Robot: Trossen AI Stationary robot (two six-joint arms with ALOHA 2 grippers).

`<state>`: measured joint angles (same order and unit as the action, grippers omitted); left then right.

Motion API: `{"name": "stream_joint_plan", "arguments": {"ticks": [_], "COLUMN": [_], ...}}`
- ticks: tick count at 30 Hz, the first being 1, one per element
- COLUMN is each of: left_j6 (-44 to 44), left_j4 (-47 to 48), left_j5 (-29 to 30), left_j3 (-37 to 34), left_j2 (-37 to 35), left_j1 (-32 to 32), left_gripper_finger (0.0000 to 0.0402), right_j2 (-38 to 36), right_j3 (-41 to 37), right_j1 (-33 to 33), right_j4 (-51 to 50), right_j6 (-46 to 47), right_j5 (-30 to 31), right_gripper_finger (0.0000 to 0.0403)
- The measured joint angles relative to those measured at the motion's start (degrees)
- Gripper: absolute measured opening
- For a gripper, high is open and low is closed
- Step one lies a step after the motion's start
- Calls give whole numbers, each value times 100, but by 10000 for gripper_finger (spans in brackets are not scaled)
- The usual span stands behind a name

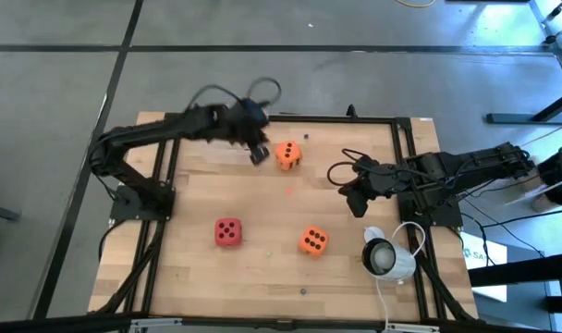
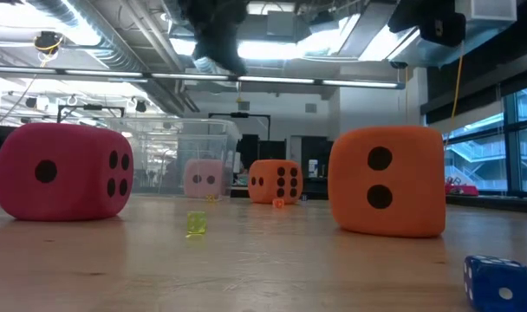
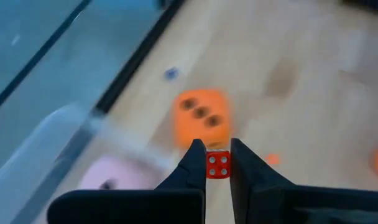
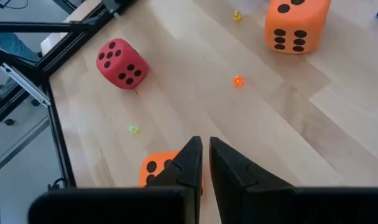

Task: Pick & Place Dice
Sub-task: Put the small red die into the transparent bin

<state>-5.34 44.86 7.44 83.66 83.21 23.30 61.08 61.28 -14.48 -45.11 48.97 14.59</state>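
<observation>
My left gripper hangs above the table's far middle, shut on a small red die with white pips. Just beyond it an orange die rests on the wood, and a pale pink die lies blurred beside it. A red die and a second orange die sit nearer the front. My right gripper hovers at the right, shut and holding nothing, with the front orange die below it. My left gripper pinches the small red die by two opposite faces between its two fingertips. The fingers slant down toward the table. The die is lifted clear of the wood, one face with several white pips turned toward the wrist camera.
Tiny dice lie scattered on the wood: a yellow-green one, a blue one, an orange one. A clear box stands at the far edge. A white round device with a cable sits at the front right. Black rails frame the table.
</observation>
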Motion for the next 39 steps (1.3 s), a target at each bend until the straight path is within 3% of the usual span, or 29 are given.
{"name": "stream_joint_plan", "arguments": {"ticks": [7,14,26,39], "left_j6": [-97,-641,-1758,-1650], "left_j4": [737,-128,-1819,-1852], "left_j5": [-696,-977,-23,-48], "left_j3": [-378,-1393,-3544,-3738], "left_j2": [-35,-714,-2233,-2288], "left_j1": [1288,1560,1887,1887], "left_gripper_finger": [11,11,11,11], "right_j2": [2,2,2,2], "right_j3": [0,0,0,0], "right_j1": [0,0,0,0], "right_j4": [211,245,380,560], "right_j6": [2,124,187,313], "right_j5": [-7,-24,-2,0], "right_gripper_finger": [32,32,32,32]}}
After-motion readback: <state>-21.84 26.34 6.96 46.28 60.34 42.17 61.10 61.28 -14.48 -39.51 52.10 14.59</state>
